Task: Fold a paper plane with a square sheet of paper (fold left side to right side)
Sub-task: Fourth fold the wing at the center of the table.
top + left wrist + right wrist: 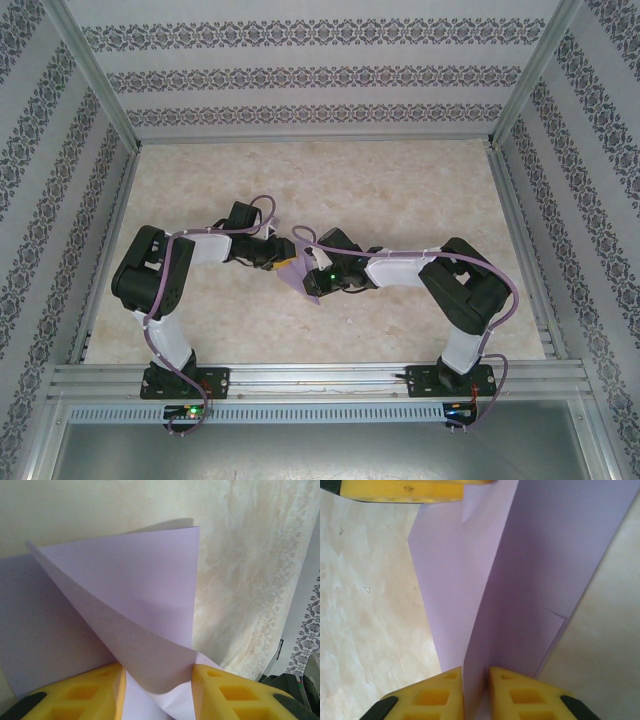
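Top external view, from the near edge of the table inward: places the square sheet of paper over the middle of the table, raised off it, between the left gripper and the right gripper.

Right wrist view: shows the right gripper nearly closed, pinching an upright lengthwise fold in its narrow gap. Farther out, shows two lilac panels meeting at that crease, one small turned-over corner, and a yellow finger of the left gripper at the sheet's far edge.

Left wrist view: shows the left gripper partly open, with a curled layer that lies loose between the fingers and fans upward above the table.

Judged early to mid-task: side-to-side fold brought over but not yet pressed flat; nose and wing folds outstanding; no dart shape yet.

Materials: thin, matte, unmarked paper, limp enough to bow; yellow moulded fingers with hollow cells; marbled beige table.
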### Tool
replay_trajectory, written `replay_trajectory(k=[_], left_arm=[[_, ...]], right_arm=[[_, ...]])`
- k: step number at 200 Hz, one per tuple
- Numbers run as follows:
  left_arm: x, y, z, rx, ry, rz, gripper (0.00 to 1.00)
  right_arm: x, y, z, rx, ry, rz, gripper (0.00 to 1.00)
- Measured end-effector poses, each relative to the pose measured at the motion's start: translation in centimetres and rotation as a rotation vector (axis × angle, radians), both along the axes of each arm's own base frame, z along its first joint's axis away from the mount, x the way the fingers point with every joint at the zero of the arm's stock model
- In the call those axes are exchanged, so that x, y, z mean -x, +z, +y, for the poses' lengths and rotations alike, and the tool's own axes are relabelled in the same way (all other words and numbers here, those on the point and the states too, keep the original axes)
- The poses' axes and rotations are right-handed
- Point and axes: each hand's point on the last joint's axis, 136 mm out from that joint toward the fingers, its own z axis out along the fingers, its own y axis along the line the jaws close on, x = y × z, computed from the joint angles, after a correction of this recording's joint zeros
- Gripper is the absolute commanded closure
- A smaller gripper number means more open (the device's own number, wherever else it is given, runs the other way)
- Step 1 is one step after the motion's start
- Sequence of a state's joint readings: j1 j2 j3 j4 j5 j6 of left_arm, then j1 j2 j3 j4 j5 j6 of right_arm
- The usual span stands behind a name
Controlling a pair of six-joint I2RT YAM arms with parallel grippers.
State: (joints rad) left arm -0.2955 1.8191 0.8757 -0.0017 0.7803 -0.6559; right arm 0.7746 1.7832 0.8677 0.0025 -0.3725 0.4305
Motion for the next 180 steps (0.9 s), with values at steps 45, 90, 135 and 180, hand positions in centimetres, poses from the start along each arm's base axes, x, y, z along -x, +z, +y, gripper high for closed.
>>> replay_trajectory(k=[45, 90, 135, 180], left_arm=[[0.04, -0.08, -0.07, -0.013, -0.012, -0.002, 0.61], [0.08, -0.08, -0.07, -0.016, -0.017, -0.004, 0.61], [0.07, -0.1, -0.05, -0.018, -0.018, -0.004, 0.61], [0.07, -0.13, -0.01, -0.024, -0.018, -0.004, 0.61]], right_arm=[[0.1, 0.12, 0.17, -0.01, 0.006, 0.004, 0.78], [0.15, 0.21, 0.26, -0.017, 0.009, 0.007, 0.77], [0.0, 0.43, 0.3, -0.04, 0.003, 0.022, 0.75], [-0.21, 0.77, 0.56, -0.071, 0.003, 0.023, 0.73]])
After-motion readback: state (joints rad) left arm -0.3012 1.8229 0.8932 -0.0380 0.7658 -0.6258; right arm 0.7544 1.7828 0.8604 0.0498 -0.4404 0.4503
